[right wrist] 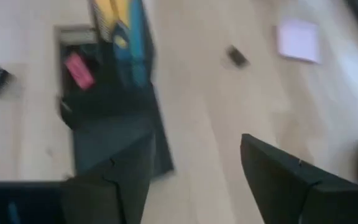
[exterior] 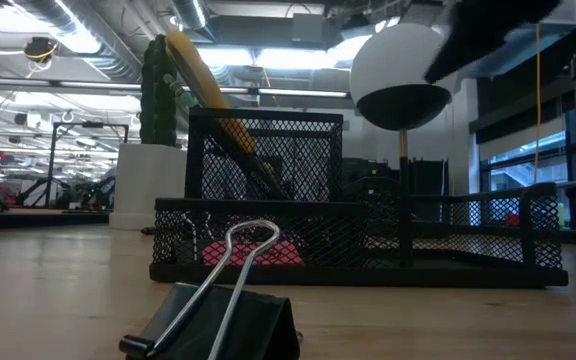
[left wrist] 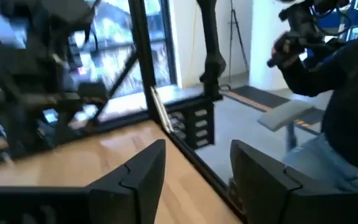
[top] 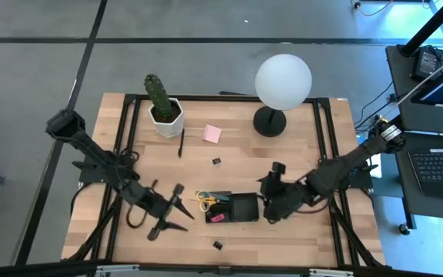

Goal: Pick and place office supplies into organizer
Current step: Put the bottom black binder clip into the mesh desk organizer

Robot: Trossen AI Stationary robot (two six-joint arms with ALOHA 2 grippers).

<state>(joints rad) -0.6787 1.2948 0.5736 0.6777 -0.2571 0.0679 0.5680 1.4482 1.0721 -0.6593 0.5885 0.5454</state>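
The black mesh organizer (top: 237, 208) stands near the table's near edge, also in the low view (exterior: 368, 245) and the right wrist view (right wrist: 114, 124). Yellow-handled scissors (top: 204, 201) and a pink eraser (top: 216, 218) are in its left part. A pink sticky pad (top: 212, 134), a black pen (top: 181, 142) and two binder clips (top: 216, 161) (top: 218, 245) lie on the wood. My left gripper (top: 177, 215) is open just left of the organizer and holds nothing. My right gripper (top: 271, 205) is open at the organizer's right end, with nothing between its fingers (right wrist: 194, 168).
A potted cactus (top: 162, 104) and a white globe lamp (top: 283, 81) stand at the far side. The near binder clip (exterior: 228, 320) lies in front of the organizer. A person (left wrist: 347, 124) sits beyond the table's edge. The far binder clip lies between the pad and the organizer.
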